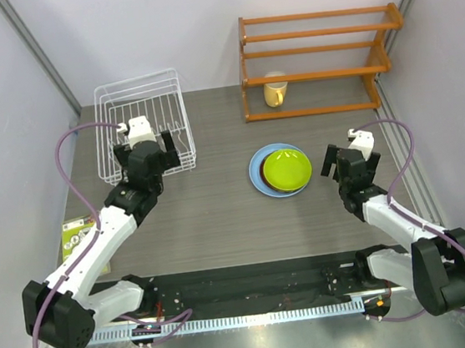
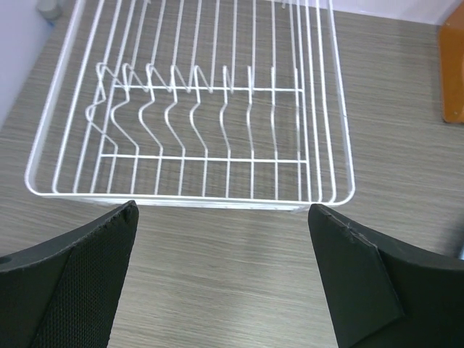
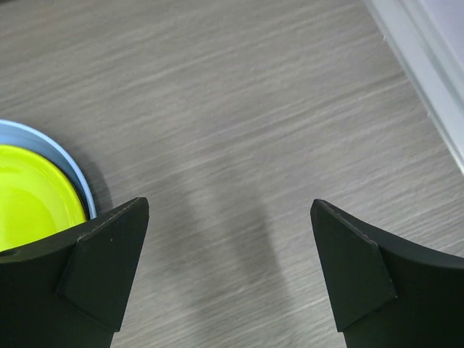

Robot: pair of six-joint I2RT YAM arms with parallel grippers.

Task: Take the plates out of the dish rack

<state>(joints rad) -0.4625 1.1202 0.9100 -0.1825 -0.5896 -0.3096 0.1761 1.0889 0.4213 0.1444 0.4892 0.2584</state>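
Grey table (image 1: 222,226) carried dish rack (image 1: 145,108) at far-left corner, plates (image 1: 281,171) stacked near centre. L arm reached fwd, L gripper (image 2: 222,217) facing rack's near edge; R gripper (image 3: 230,210) pointed mostly fwd beside stack, both jaws wide, empty.

Count of the things in view

One stack of plates with three showing: one light blue plate (image 1: 256,174) at the bottom, one lime green plate (image 1: 287,168) on top, and the rim of one dark red plate (image 1: 269,185) between them; whether the stack holds more cannot be told. One white wire dish rack (image 2: 190,197), one orange wooden shelf (image 1: 309,33), one yellow mug (image 1: 274,92), one green-and-white packet (image 1: 76,236). Two arms, with one left gripper (image 2: 221,217) and one right gripper (image 3: 228,210), two fingers each.
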